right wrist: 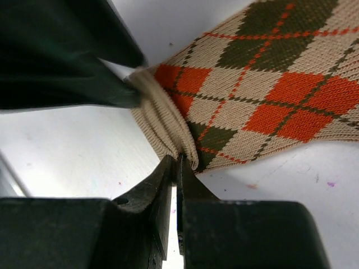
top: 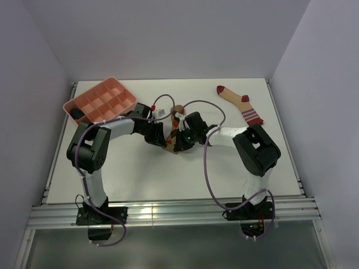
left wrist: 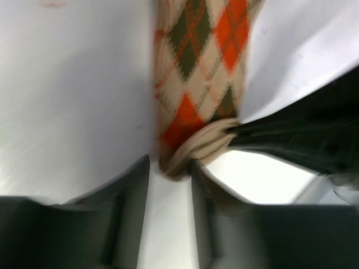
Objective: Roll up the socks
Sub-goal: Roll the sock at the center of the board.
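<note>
Though overhead hides it, wrist views show right fingers (right wrist: 159,193) pinching argyle sock (right wrist: 269,84), left fingers (left wrist: 132,193) parted.

Pink divided tray (top: 104,96), far-left corner

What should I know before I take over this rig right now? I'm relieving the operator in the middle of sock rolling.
Left hand: open, fingertips at the cuff of the argyle sock.
Right hand: shut on that cuff's edge.
Tan striped-cuff sock: flat, far right of the table, untouched.
Done: argyle cuff bunched into a first fold.
Left: the rolling itself.
</note>
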Controlling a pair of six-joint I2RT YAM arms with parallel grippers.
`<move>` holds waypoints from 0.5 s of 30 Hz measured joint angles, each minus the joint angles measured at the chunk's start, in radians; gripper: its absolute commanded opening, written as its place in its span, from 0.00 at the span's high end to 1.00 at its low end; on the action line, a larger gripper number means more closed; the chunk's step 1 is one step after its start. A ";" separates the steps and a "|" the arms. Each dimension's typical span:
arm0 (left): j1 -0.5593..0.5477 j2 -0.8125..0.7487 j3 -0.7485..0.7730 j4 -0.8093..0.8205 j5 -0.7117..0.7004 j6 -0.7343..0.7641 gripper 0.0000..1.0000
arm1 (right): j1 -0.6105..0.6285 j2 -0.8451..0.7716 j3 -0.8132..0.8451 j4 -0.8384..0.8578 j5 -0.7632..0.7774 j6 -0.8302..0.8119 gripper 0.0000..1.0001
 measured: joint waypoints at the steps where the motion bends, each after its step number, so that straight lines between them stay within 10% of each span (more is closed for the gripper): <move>1: 0.000 -0.035 -0.040 0.039 -0.021 0.003 0.51 | -0.011 0.007 0.004 -0.002 -0.021 0.010 1.00; 4: 0.005 -0.160 -0.170 0.128 -0.093 0.013 0.33 | -0.047 0.037 0.025 -0.017 -0.100 0.031 1.00; 15: -0.164 -0.561 -0.589 0.639 -0.321 0.206 0.33 | -0.124 0.173 0.195 -0.225 -0.317 -0.016 1.00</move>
